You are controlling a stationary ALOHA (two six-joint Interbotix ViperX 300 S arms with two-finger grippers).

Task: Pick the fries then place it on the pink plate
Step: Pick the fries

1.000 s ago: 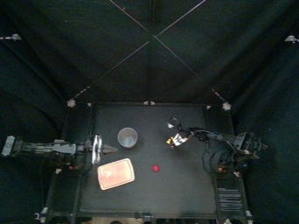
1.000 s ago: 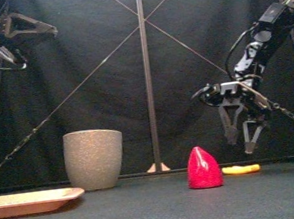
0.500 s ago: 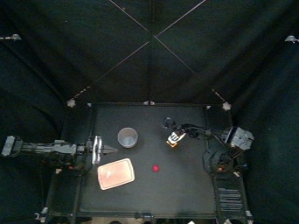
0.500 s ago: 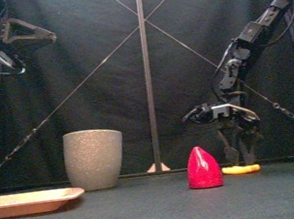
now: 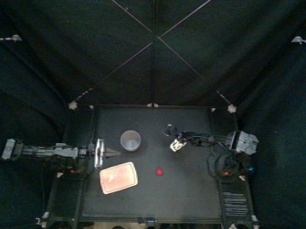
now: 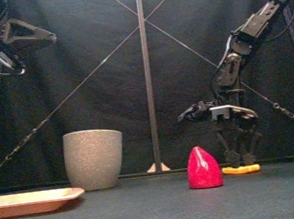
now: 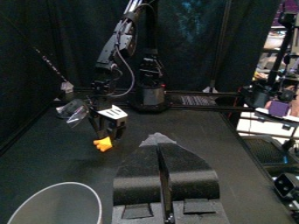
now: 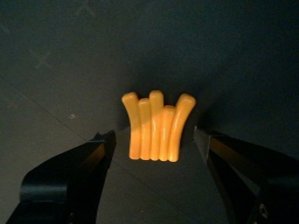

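Note:
The orange fries (image 8: 158, 127) lie flat on the black table, right of centre (image 5: 174, 148), and show low behind the red toy in the front view (image 6: 242, 169). My right gripper (image 8: 158, 144) is open and straddles them, one jaw on each side, fingertips close to the table (image 6: 240, 159). The pink plate (image 5: 120, 177) lies at the front left (image 6: 27, 203). My left gripper (image 7: 163, 175) rests shut and empty at the table's left side (image 5: 89, 157). From the left wrist view the fries (image 7: 105, 143) sit under the right gripper (image 7: 98, 121).
A tall grey speckled cup (image 5: 131, 139) stands behind the plate (image 6: 94, 158), with its rim close under my left wrist (image 7: 52, 205). A red cone-shaped toy (image 5: 159, 170) stands between plate and fries (image 6: 202, 167).
My right gripper has swung in over the fries and come down around them, jaws still open. The left arm, plate, cup and red toy have stayed put.

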